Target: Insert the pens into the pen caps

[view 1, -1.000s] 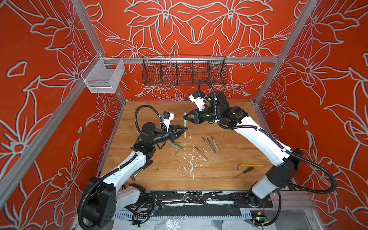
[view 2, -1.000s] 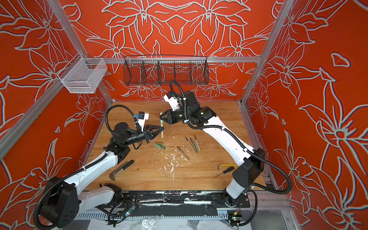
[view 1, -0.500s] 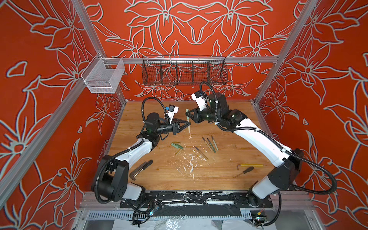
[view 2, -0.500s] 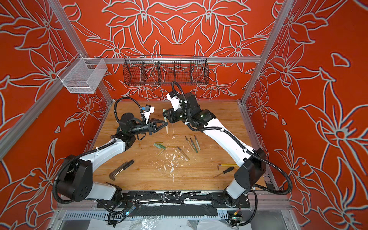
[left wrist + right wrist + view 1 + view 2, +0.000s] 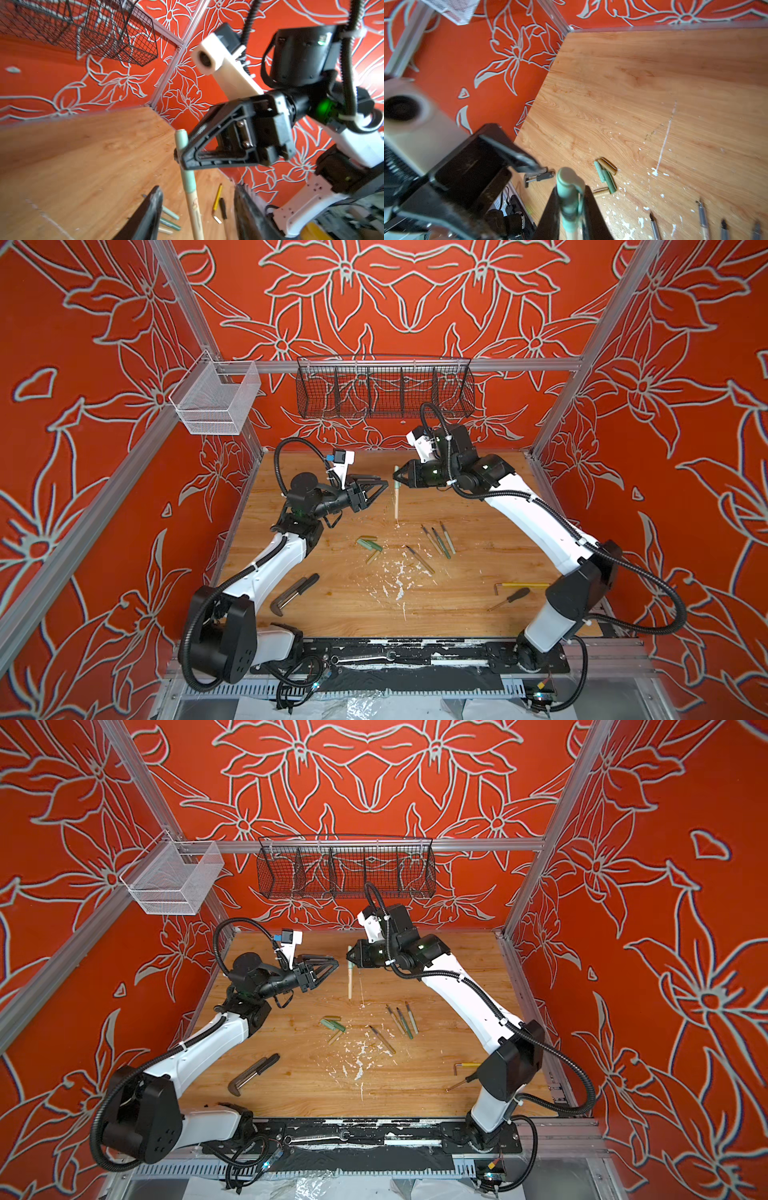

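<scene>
Red walls patterned with white flower outlines enclose a scuffed wooden tabletop (image 5: 349, 614). Above its far middle, the right gripper (image 5: 395, 478) is clamped tight on a pale green cap (image 5: 568, 180) fitted over a cream-barrelled pen (image 5: 397, 506), which hangs upright with its barrel pointing down at the table. The left gripper (image 5: 383, 484) hovers just beside it, level with the cap, jaws spread apart and holding nothing. In the left wrist view the pen shows in the gap between its two fingers (image 5: 149, 214).

Nearer the front, a small cluster of loose pen caps (image 5: 369, 544), olive, pale green and dark green, lies left of four uncapped pens (image 5: 436, 540) with dark tips. A yellow rod (image 5: 523, 584) and a black-handled screwdriver (image 5: 510, 599) lie near the right arm's base, and a dark bent tool (image 5: 293, 593) near the left arm.
</scene>
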Controlling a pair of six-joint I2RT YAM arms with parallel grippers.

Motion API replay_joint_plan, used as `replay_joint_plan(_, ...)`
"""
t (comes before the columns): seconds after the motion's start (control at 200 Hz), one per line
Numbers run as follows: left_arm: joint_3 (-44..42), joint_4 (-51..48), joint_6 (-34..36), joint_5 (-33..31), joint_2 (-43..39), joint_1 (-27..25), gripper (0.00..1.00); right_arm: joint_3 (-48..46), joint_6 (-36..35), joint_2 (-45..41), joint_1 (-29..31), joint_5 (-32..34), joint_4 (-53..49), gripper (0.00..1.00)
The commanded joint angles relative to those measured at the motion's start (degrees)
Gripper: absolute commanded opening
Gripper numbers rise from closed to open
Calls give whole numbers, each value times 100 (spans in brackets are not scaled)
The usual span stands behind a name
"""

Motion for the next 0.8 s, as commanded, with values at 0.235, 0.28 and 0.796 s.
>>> replay_joint_plan(0.235, 459, -3477, 497, -2407, -560, -333, 97, 29, -109, 224, -1553, 280, -1648, 0)
replay_joint_plan(0.28, 558, -3818, 376, -2634, -542, -357, 97, -95, -73, 256, -1761, 417, -1704, 0)
replay_joint_plan(0.796, 1765, -7054, -168, -4256, -169, -1117, 97, 443, -1653, 1991, -2627, 2044, -2932, 0)
